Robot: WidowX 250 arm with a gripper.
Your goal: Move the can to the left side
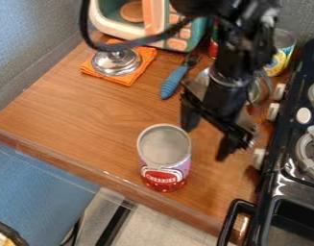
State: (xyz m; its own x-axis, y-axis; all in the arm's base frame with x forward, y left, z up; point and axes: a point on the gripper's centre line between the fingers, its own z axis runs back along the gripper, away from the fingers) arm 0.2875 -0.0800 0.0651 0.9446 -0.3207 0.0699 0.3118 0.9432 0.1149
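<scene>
Claw (206,144) w/ fingers spread, tips down, over wood counter (89,120), btwn can and stove (287,178). Toy microwave (111,30) at the back. Red-labeled can (163,151) upright on counter nr front edge, just beside claw, lower-left of it in cam view; contact unclear. Orange cloth (145,54) further back, metal lid (114,63) on top. Blue-handled utensil (174,82) nr cloth.
</scene>
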